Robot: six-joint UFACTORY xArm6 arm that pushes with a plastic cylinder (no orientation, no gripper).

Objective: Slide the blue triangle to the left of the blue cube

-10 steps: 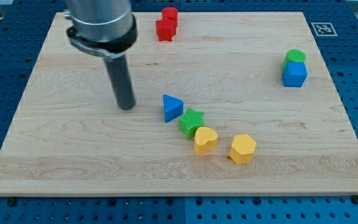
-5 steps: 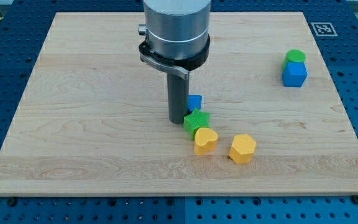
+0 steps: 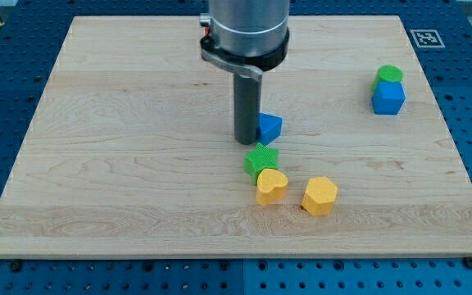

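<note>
The blue triangle (image 3: pixel 270 127) lies near the board's middle, just above the green star (image 3: pixel 261 159). My tip (image 3: pixel 246 142) stands right against the triangle's left side, touching it. The blue cube (image 3: pixel 388 98) sits far off at the view's right, with a green cylinder (image 3: pixel 389 75) touching its top side. The rod and arm hide the board just behind the triangle's left edge.
A yellow heart (image 3: pixel 271 185) touches the green star from below, and a yellow hexagon (image 3: pixel 319 196) lies to its right. The red blocks at the view's top are hidden behind the arm. The wooden board (image 3: pixel 97 180) ends in a blue perforated table.
My tip has swept from the board's left to the triangle and pushed it right and slightly up, away from the green star. The star shifted a little.
</note>
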